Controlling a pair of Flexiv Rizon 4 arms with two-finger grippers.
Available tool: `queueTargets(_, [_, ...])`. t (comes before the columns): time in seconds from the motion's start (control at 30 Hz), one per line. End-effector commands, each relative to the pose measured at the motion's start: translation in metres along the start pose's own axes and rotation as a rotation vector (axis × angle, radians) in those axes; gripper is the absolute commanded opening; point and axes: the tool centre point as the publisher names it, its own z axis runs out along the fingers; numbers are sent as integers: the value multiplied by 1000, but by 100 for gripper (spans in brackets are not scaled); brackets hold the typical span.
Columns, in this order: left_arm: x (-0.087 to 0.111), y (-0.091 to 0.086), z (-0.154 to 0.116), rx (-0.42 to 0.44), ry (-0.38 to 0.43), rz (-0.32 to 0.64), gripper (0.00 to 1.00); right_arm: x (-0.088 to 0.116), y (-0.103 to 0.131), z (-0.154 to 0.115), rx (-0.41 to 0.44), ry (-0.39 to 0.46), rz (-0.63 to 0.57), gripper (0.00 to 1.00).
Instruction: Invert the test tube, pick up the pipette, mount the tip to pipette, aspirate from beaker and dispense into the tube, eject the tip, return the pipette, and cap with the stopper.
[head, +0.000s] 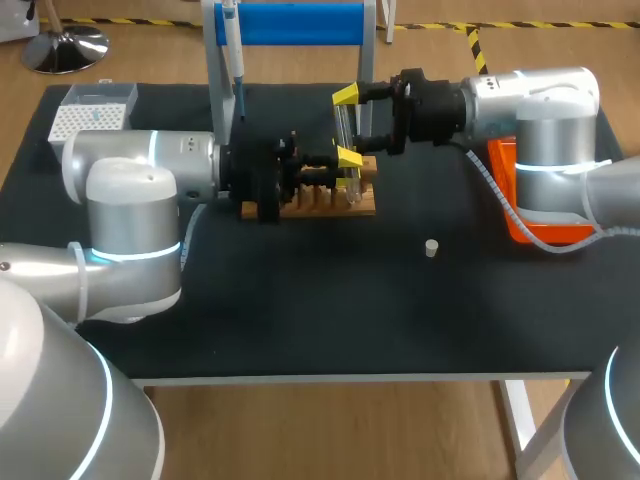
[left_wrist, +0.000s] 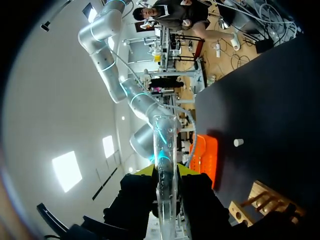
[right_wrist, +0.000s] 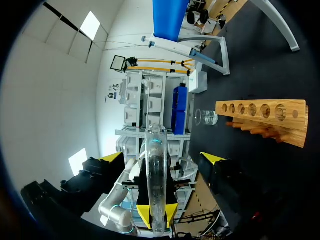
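Closest to us are the smooth white shells of our left arm (head: 130, 210) and right arm (head: 540, 120), meeting over the matte black desk (head: 300, 320). We judge the task barely begun, at the inverting step.

The blue-topped metal stand (head: 300, 22) at the far edge holds the slim blue-and-white pipette (head: 232, 60), untouched. Tips, aspirating, dispensing, ejecting and capping are all left to do.

The pale wooden rack with round holes (head: 320, 200) lies mid-desk. Just above it, the left claw (left_wrist: 165, 172) is clamped on the clear glass test tube (left_wrist: 164, 150). The right claw (head: 347, 126) is spread wide around the tube, gripping nothing.

A small glass beaker (right_wrist: 206, 117) stands off the left end of the rack. The little cream stopper (head: 431, 248) sits alone, nearer and to the right.
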Motion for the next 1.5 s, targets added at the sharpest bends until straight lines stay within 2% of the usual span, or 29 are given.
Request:
queueTargets(0.03, [0, -1, 0, -2, 0, 2, 0, 3, -4, -6, -15, -42, -93, 100])
queueTargets(0.17, [0, -1, 0, -2, 0, 2, 0, 1, -17, -30, -58, -136, -368, 100])
queueTargets(0.37, [0, -1, 0, -2, 0, 2, 0, -11, -24, -64, -143, -231, -639, 100])
queueTargets(0.43, [0, -1, 0, -2, 0, 2, 0, -16, -27, -71, -167, -304, -781, 100])
queueTargets(0.47, [0, -1, 0, -2, 0, 2, 0, -18, -29, -75, -194, -371, -867, 100])
queueTargets(0.97, [0, -1, 0, -2, 0, 2, 0, -18, -29, -75, -194, -371, -867, 100])
queueTargets(1.1, [0, -1, 0, -2, 0, 2, 0, -32, -27, -76, -152, -408, -992, 100])
queueTargets(1.17, [0, -1, 0, -2, 0, 2, 0, -38, -25, -77, -124, -394, -1030, 100])
queueTargets(1.23, [0, -1, 0, -2, 0, 2, 0, -44, -24, -77, -86, -441, -1097, 100])
queueTargets(1.33, [0, -1, 0, -2, 0, 2, 0, -52, -20, -78, -48, -452, -1148, 100])
queueTargets(1.5, [0, -1, 0, -2, 0, 2, 0, -64, -14, -76, -35, -464, -1212, 100])
